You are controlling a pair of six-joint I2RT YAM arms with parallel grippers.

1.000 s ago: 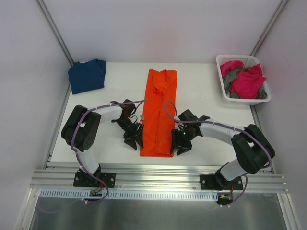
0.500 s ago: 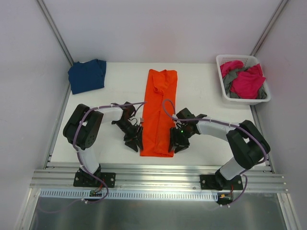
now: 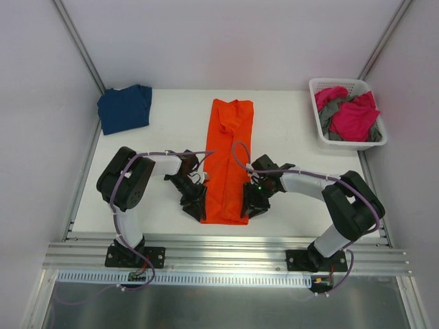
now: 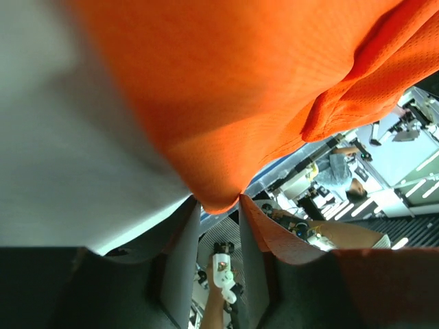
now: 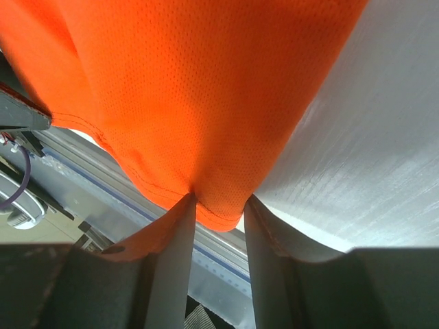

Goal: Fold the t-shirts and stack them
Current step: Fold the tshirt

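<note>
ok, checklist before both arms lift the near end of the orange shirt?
1. Orange t-shirt lies as a flat, long strip: ok.
2. Near corner sits between the left gripper fingers: ok.
3. Other near corner sits between the right gripper fingers: ok.
4. Both grips clamped tight on the cloth: not yet.
5. Navy t-shirt lies apart from the orange one: ok.

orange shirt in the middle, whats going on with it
Both arms are on the orange t-shirt, which lies folded into a long strip on the table. The left gripper and right gripper each have a near corner of it between part-open jaws, not yet clamped. A navy t-shirt lies folded far left. Pink t-shirts and a grey t-shirt wait in the white basket.
</note>
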